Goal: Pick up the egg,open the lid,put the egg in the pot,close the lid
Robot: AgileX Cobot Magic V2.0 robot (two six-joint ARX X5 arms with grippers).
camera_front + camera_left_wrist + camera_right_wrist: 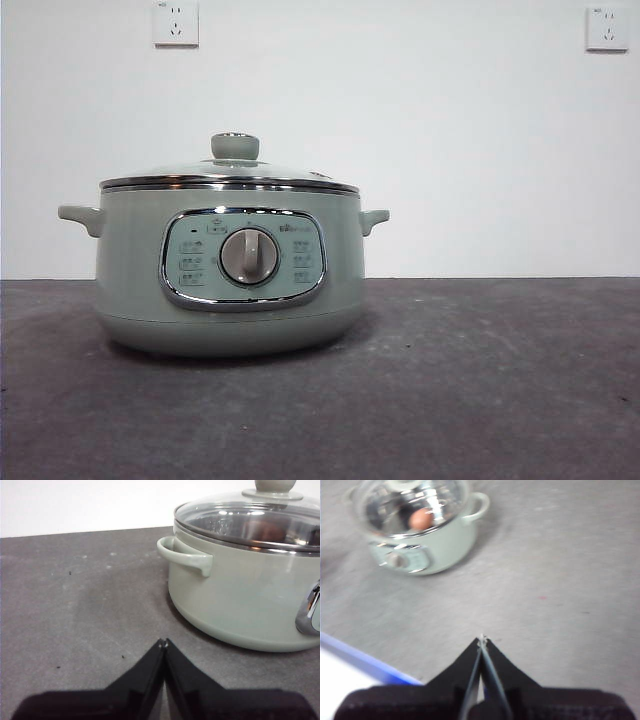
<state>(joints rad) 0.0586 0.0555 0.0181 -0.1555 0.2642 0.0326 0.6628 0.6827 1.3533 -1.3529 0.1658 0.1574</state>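
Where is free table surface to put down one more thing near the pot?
The dark table is bare in front of the pot and across the wide stretch beside its handle. The lid is on, the egg inside. The left gripper and right gripper, both shut, hover over bare table apart from the pot.

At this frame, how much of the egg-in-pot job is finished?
It all looks done. The egg shows through the glass inside the pot, and the lid sits closed on the rim. Nothing is in hand: the left gripper is shut, low over the table beside the pot, and the right gripper is shut, well back from it. Nothing appears left.
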